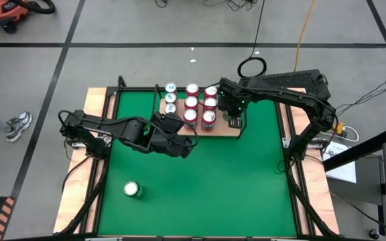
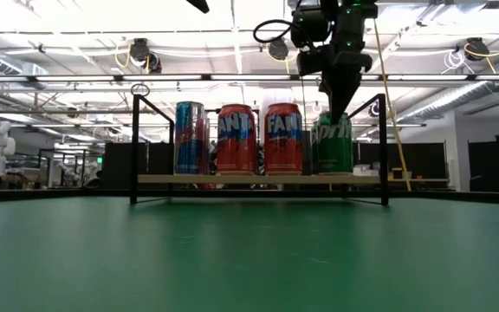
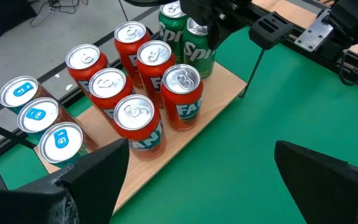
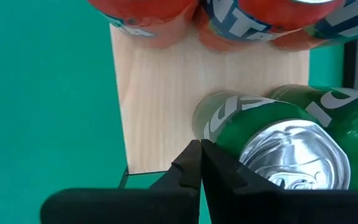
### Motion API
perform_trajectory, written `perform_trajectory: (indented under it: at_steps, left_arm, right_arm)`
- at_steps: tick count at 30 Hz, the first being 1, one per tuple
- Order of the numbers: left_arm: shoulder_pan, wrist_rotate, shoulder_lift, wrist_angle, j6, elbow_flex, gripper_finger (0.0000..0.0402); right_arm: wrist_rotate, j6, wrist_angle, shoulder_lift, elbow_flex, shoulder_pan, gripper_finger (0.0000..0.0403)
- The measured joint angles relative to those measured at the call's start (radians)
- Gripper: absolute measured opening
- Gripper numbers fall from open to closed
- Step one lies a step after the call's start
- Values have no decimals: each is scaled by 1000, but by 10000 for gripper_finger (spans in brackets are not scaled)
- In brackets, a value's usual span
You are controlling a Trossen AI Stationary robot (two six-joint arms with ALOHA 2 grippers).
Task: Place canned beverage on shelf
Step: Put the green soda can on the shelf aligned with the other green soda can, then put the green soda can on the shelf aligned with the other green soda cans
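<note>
Right gripper point(image 4: 201, 157) hangs over the far end of the shelf point(image 3: 218, 92), its two dark fingers pressed together with nothing between them. The tips sit just above and beside the top of a green can. From table level, it comes down from above onto that same green end of the row.

Left gripper point(image 1: 180, 144) hovers over the green mat point(image 1: 246, 181) just in front of the shelf. Its fingers are spread wide and empty, pointing towards the cans.

Counting what stands on the shelf, I make it eleven cans, all upright. There are three blue cans point(image 3: 37, 116) in a line at one end and six red Fanta cans point(image 3: 181, 93) in two lines of three beside them. Two green Sprite cans point(image 3: 199, 51) stand at the other end, partly hidden under the right arm. The cans are packed close, touching or nearly so. A strip of bare wood shows along the front edge and beside the green pair.

One loose can point(image 1: 133, 190) stands upright on the mat, well apart from the shelf, towards the near left corner. It has a silver top and a greenish side, and neither gripper is near it.
</note>
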Motion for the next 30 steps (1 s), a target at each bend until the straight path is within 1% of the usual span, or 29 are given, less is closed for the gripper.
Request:
perform_trajectory:
  at_steps: [4,7,10,14,18,22,25,27,30]
  left_arm:
    - [0,19,0,0,-1,0,393]
    - [-2,44,0,-1,-2,0,392]
    - [-13,76,0,-6,-2,0,392]
    - [-28,161,-20,-40,-20,-1,392]
    - [-48,294,-55,-154,-83,-1,393]
    - [-89,452,-92,-282,-164,-1,393]
    - [-140,526,-101,-366,-243,-1,393]
    - [-180,570,-101,-428,-347,-1,393]
    - [-233,645,-103,-430,-537,-29,393]
  right_arm:
    - [4,0,4,0,5,0,2]
    - [-2,35,-11,0,32,4,2]
    - [-54,86,-38,-10,83,20,2]
    - [-109,203,-58,-40,169,59,2]
    - [-133,340,-47,-76,231,119,2]
    - [-133,465,-37,-108,266,200,2]
    - [-129,550,-11,-127,268,271,2]
    - [-128,597,6,-135,268,320,2]
    - [-115,666,31,-137,268,392,2]
